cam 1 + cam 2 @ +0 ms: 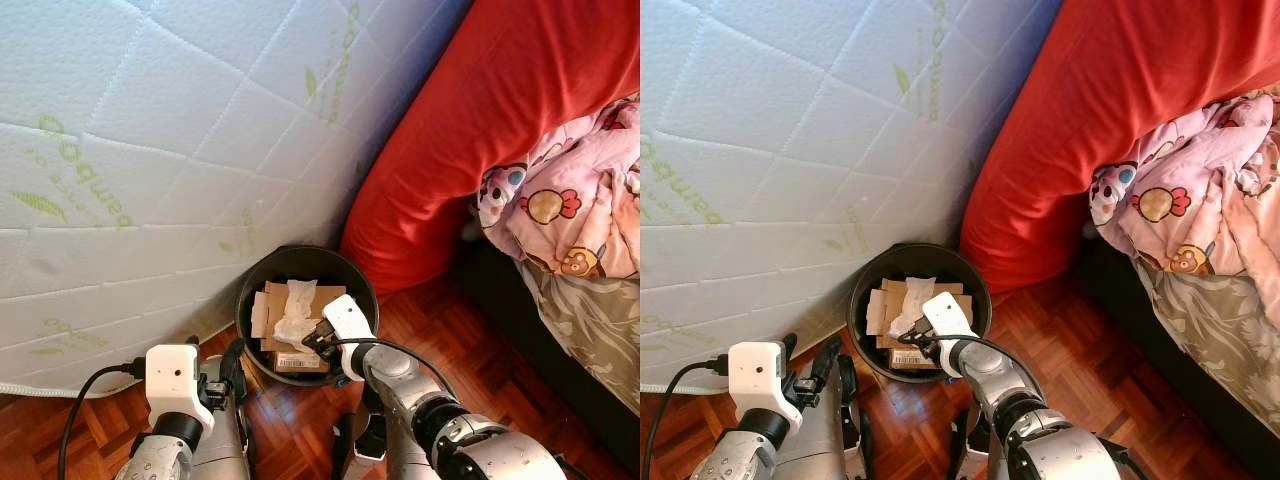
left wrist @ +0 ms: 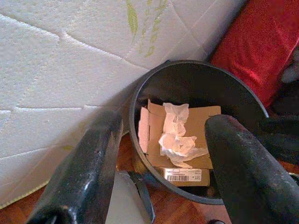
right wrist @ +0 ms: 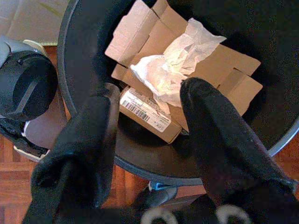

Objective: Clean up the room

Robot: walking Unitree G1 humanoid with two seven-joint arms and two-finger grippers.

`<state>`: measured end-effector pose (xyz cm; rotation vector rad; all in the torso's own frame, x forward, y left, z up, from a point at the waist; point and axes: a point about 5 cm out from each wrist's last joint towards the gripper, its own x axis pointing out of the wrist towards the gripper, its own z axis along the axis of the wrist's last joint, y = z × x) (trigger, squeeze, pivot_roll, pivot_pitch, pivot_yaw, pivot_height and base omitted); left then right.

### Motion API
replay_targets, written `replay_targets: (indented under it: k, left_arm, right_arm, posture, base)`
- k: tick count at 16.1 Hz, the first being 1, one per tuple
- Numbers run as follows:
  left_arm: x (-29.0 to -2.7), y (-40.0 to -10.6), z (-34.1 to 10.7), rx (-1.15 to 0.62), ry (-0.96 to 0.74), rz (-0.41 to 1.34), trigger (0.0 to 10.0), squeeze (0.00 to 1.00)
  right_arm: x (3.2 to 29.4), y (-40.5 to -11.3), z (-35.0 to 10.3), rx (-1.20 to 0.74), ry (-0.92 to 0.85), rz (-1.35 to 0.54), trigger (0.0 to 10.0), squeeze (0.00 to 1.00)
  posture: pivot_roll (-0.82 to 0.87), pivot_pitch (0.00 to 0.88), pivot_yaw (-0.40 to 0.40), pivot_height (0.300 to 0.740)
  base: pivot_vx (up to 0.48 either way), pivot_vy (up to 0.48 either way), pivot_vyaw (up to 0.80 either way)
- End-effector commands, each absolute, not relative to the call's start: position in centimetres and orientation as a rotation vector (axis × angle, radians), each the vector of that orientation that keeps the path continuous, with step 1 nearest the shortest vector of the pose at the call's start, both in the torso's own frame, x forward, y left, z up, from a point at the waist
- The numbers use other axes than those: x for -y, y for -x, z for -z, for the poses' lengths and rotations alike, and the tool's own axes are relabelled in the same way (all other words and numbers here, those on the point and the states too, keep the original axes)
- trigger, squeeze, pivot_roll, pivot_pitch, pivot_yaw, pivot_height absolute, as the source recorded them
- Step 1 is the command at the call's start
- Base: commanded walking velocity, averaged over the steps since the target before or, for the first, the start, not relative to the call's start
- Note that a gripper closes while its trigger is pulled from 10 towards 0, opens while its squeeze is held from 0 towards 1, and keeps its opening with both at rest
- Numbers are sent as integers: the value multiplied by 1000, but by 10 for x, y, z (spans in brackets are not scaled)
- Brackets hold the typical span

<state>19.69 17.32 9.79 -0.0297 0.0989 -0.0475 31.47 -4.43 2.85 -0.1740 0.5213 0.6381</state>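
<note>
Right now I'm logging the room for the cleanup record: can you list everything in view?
Bin: one, black, round, on the floor against the mattress.
Cardboard: flattened brown pieces, inside the bin.
Crumpled paper: one, white, on the cardboard.
Labelled box: one, brown, in the bin under the cardboard.
Mattress: one, white quilted, upright behind the bin.
Red cover: one, right of the bin.
Blanket: one, pink patterned, far right.
Floor: brown parquet.
Left gripper: open, near the bin.
Right gripper: open, above the bin.
</note>
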Motion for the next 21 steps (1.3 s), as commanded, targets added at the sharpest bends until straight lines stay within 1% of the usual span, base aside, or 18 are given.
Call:
replay_targets:
  k: [1,9,10,11,12,15,16,17,20,21]
  left_arm:
    - [-170,-194,-95,-121,34,50,10000,0]
    - [-171,-199,-94,-119,28,56,10000,0]
    - [-173,-201,-94,-114,27,51,10000,0]
    - [-174,-203,-93,-114,25,50,10000,0]
    - [-177,-206,-90,-116,23,44,10000,0]
    - [-182,-215,-77,-139,25,37,10000,0]
    - [-183,-220,-72,-150,25,39,10000,0]
    - [-186,-226,-64,-170,23,41,10000,0]
    - [-193,-232,-48,-217,21,32,10000,0]
    - [-197,-233,-35,-258,18,26,10000,0]
  right_arm:
    - [46,-309,-21,-553,150,-624,10000,1000]
    - [47,-314,-26,-521,89,-570,10000,1000]
    - [54,-320,-31,-483,7,-490,10000,0]
    - [58,-323,-34,-470,-39,-449,10000,0]
    - [74,-328,-36,-435,-128,-343,10000,0]
    - [105,-328,-33,-391,-235,-215,10000,0]
    - [119,-323,-27,-384,-258,-172,10000,0]
    - [137,-307,-11,-400,-243,-132,10000,0]
    - [155,-284,12,-469,-241,-69,10000,0]
    - [164,-267,26,-524,-234,-25,10000,0]
  posture:
    - [297,357,-165,584]
    - [302,344,-158,584]
    - [300,334,-157,584]
    - [297,323,-154,584]
    - [285,306,-148,584]
    - [239,246,-142,584]
    - [225,210,-138,588]
    - [212,184,-132,603]
    - [184,124,-118,628]
    - [174,99,-112,638]
  base:
    - [0,0,0]
    - [0,0,0]
    - [0,0,0]
    - [0,0,0]
    - [0,0,0]
    - [0,0,0]
    - [0,0,0]
    - [0,0,0]
    - [0,0,0]
    - [0,0,0]
